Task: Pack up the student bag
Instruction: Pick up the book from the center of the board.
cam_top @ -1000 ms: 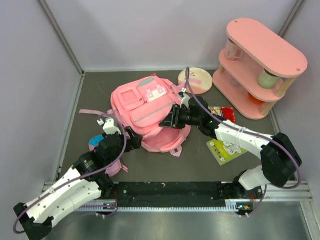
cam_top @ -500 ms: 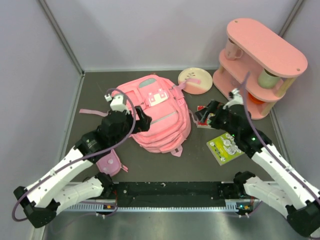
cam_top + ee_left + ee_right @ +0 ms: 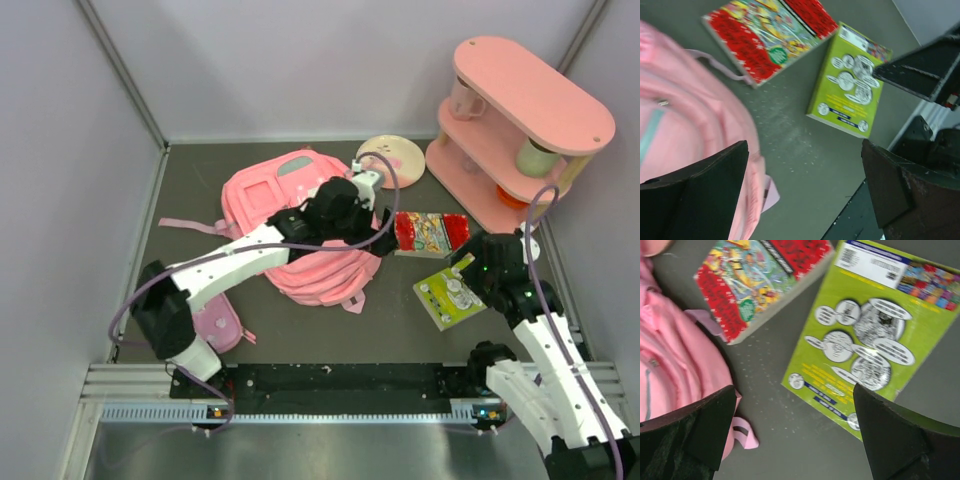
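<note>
dark grey desk (image 3: 200,290) covers the floor of a pale-walled booth. the left fingers (image 3: 700,200) are spread wide and grasp nothing. they hang just off the right edge of the student bag (image 3: 270,200), which lies flat on the desk at mid-left with the left arm (image 3: 250,250) reaching across it. in the left wrist view the bag's pink fabric runs under and beyond the finger on the view's left side, and a thin pink strap (image 3: 715,65) trails from it to the red book (image 3: 765,40), which lies flat beyond the fingers. the green booklet (image 3: 847,90) lies beyond the gap, nearer the other finger and just beside the red book. the right fingers (image 3: 895,440) are likewise released, wide apart and empty, hovering over the desk. the green booklet sits between and beyond them, the red book farther out, and the bag's edge passes by the finger on that view's left side. well away from both pairs of fingers, a pink three-tier shelf (image 3: 520,130) stands at the back right, a round pink plate (image 3: 395,160) lies behind the bag, and a small pink pouch (image 3: 220,325) lies by the left arm's base.
</note>
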### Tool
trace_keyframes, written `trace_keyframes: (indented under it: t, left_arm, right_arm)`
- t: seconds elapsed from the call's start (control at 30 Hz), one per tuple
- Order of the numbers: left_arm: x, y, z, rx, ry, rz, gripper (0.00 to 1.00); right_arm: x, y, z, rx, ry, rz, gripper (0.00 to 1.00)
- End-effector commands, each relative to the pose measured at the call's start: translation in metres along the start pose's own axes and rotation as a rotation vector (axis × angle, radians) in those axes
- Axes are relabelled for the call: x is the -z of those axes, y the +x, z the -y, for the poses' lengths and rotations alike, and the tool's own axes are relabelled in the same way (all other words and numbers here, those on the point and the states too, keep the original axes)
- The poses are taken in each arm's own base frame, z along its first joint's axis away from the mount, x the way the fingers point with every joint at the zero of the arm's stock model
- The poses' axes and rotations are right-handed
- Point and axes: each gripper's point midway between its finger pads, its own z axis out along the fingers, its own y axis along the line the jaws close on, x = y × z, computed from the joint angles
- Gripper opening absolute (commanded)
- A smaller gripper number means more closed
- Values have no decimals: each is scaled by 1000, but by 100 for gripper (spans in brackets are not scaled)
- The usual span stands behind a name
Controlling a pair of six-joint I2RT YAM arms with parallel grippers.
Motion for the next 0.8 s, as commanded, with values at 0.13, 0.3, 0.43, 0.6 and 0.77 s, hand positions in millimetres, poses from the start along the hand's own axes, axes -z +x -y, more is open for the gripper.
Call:
trace_keyframes:
  t: [0.13, 0.3, 0.43, 0.6, 0.77]
  left_arm:
    - [-58, 3, 59, -55, 331, -41, 99]
    - [-100, 33, 67, -55, 406, -136, 99]
    - [-119, 47, 73, -67, 444, -178, 99]
    - [-142, 73, 71, -28, 461, -243, 99]
    - [-154, 92, 75, 0, 487, -287, 99]
  right_arm:
    - [-11, 16, 55, -178, 176, -46, 99]
    - [-22, 27, 77, -237, 251, -108, 99]
    - [-28, 38, 87, -261, 275, -127, 99]
    - [-31, 50, 92, -286, 281, -152, 99]
    - [-34, 55, 101, -285, 295, -140, 99]
